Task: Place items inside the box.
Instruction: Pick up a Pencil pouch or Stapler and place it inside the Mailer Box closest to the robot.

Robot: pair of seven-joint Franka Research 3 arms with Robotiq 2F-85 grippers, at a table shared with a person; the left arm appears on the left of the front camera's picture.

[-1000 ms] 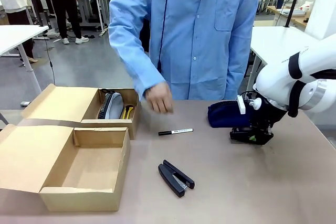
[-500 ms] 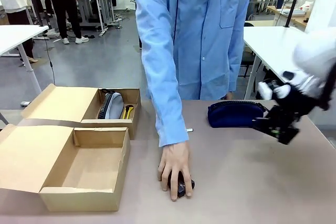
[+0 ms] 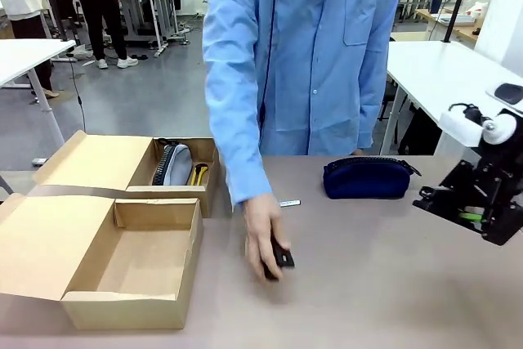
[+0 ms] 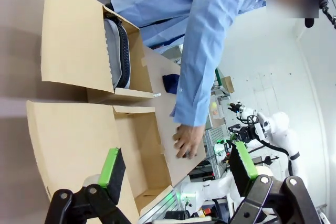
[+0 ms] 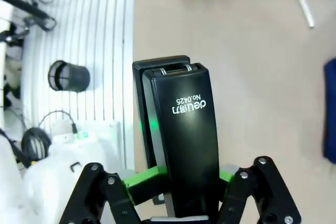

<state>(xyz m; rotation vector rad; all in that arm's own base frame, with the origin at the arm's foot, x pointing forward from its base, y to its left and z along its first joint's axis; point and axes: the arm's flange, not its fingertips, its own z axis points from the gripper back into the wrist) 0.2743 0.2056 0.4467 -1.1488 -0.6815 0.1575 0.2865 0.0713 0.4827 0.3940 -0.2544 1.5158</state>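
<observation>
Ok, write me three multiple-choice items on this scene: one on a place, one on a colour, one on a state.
1. Where does the blue pouch lie?
A) on the floor
B) on the table
C) on a chair

2. What colour is the stapler in the robot's right hand?
A) red
B) black
C) white

3. How is the robot's left hand?
A) open
B) shut on a pen
C) shut on a cup

Answers:
1 B: it rests flat on the tabletop.
2 B: its body is black with white print.
3 A: its green pads stand wide apart with nothing between them.
</observation>
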